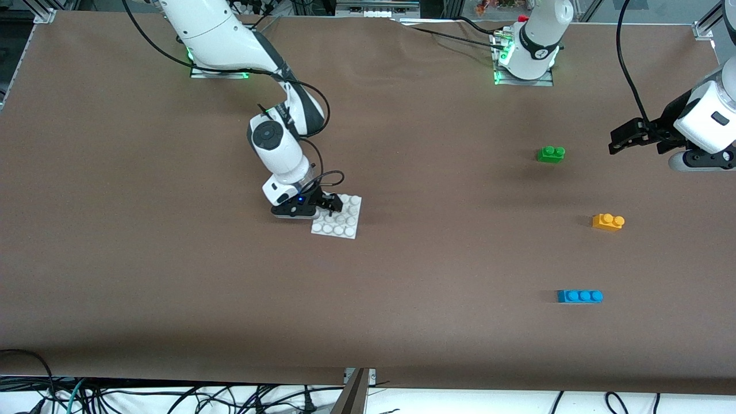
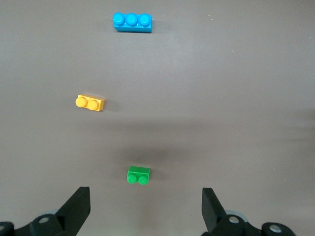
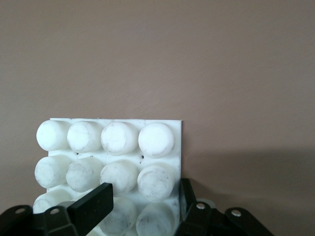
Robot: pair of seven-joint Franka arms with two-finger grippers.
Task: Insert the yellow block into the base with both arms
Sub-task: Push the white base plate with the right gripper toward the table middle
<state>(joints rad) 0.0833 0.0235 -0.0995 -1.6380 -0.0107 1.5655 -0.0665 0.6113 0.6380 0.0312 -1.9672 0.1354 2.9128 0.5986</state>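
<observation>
Nearest the front camera lies the blue brick, then at its one o'clock the yellow block, untouched on the table, with the green brick at the block's eleven o'clock; the left gripper hangs above that end, jaws spread wide, holding nothing, and could drop on green by mistake, while the right gripper is part open at the base edge, where a shallow hold may tilt when pressed
</observation>
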